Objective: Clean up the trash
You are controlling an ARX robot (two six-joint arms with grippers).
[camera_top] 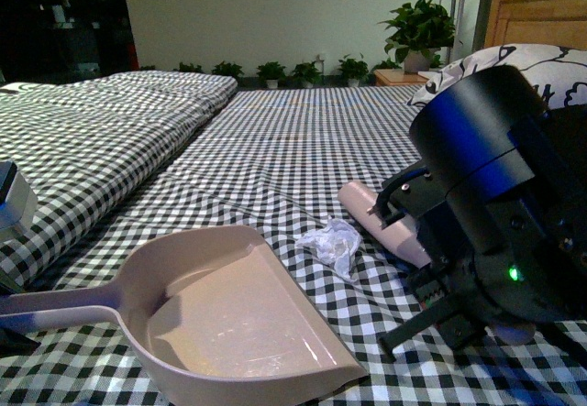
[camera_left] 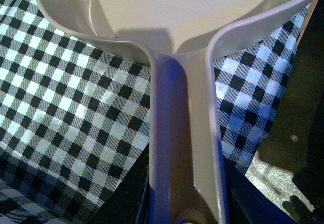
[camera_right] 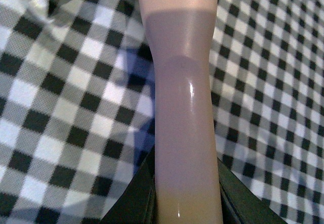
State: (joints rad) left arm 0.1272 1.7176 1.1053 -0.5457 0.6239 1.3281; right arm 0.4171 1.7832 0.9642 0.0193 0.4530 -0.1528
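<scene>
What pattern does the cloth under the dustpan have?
The cloth has a black-and-white check pattern, shown best in the front view, where it lies under the dustpan.

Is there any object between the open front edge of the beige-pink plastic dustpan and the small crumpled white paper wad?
No. In the front view only bare black-and-white checked cloth lies between the beige-pink plastic dustpan and the crumpled white paper wad.

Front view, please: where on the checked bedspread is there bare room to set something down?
Free: the wide stretch beyond the paper wad, toward the potted plants. Crowded: near edge, with dustpan, wad and right hand holding a pink handle.
</scene>
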